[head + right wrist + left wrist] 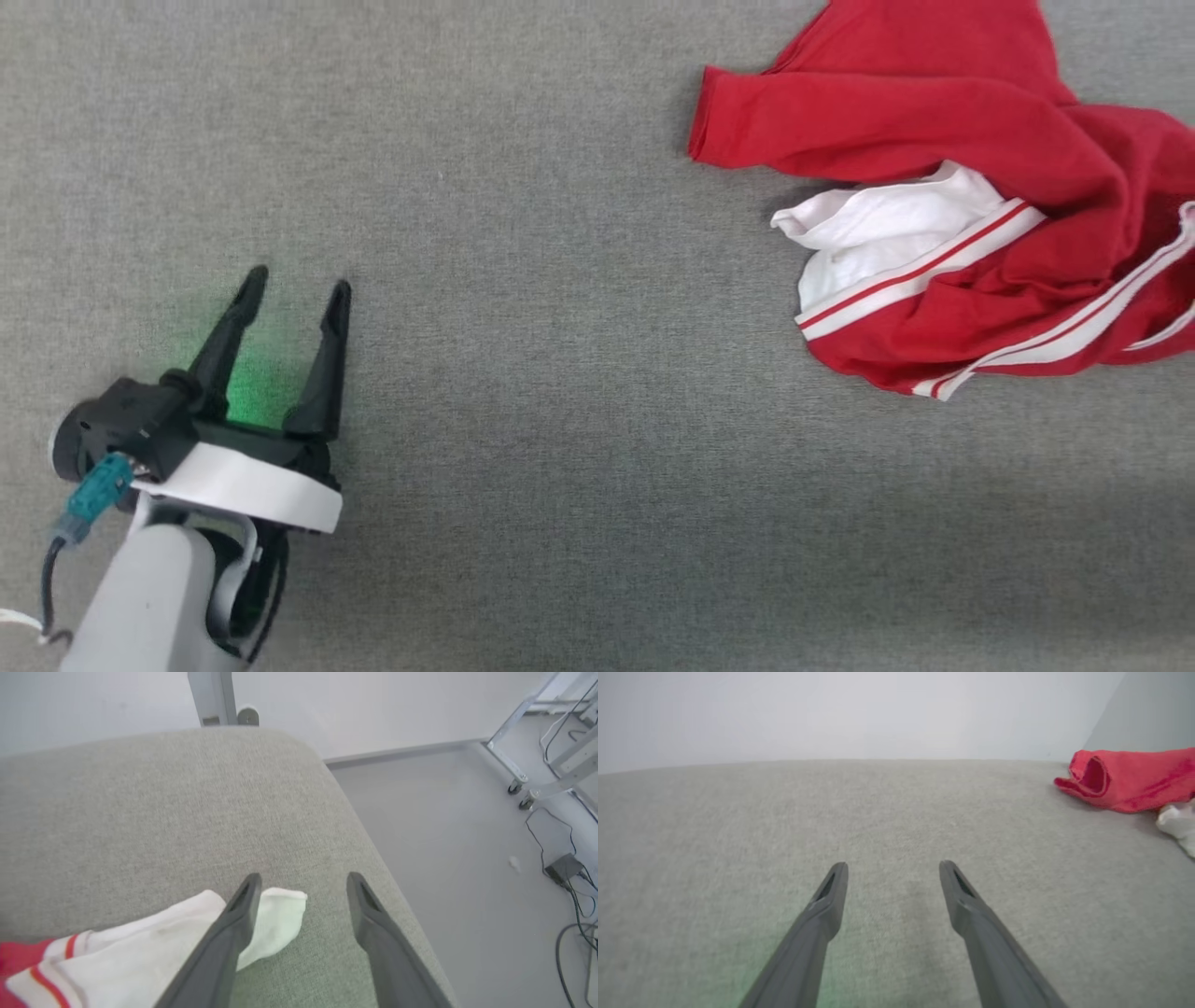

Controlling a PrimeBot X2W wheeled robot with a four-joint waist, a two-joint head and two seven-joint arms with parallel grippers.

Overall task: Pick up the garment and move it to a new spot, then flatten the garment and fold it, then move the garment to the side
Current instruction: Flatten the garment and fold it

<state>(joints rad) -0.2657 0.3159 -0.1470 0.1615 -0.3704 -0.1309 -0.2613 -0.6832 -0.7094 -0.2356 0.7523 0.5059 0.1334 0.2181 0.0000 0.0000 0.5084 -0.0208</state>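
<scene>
The garment lies crumpled at the far right of the grey cushion. Its red sleeve runs sideways, pointing to the robot's left (so does the white cuff). The left gripper gapes empty, well apart from it. The right gripper hangs parted over the cuff, gripping nothing.

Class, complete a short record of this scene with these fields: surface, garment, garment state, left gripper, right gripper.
surface: grey fabric
garment: red with white striped trim, at the head view's upper right
garment state: crumpled, not flattened or folded
left gripper: open, over bare surface, apart from the garment
right gripper: open, white sleeve end lying beside one finger, nothing gripped
</scene>
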